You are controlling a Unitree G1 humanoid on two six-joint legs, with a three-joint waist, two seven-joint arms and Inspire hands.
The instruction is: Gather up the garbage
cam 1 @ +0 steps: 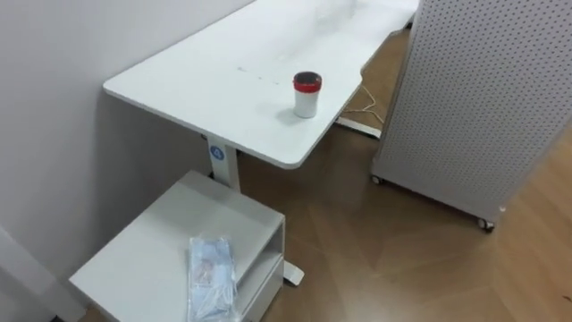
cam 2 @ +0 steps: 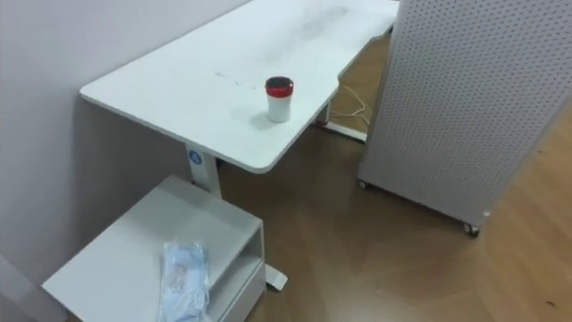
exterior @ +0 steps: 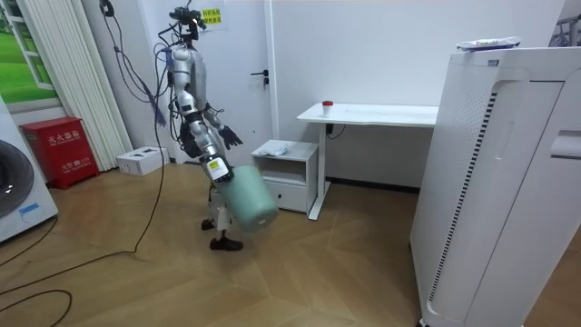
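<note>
A crumpled clear plastic packet [cam 1: 212,277] lies on top of a low white cabinet [cam 1: 143,255] at the lower left of the eye views. A white cup with a red lid [cam 1: 307,94] stands near the front edge of the white desk [cam 1: 214,72]. In the room view I stand just left of the cabinet [exterior: 289,173], leaning toward it. A pale green bin [exterior: 247,202] hangs tilted at my right hand [exterior: 218,174], whose fingers are hidden by the bin. My left hand [exterior: 229,136] is raised at waist height with fingers spread and holds nothing.
A white perforated panel on castors [cam 1: 483,98] stands right of the desk, with wood floor between them. In the room view a tall white appliance [exterior: 508,182] is at the right. A red box [exterior: 59,150] and a white box [exterior: 141,160] sit behind me.
</note>
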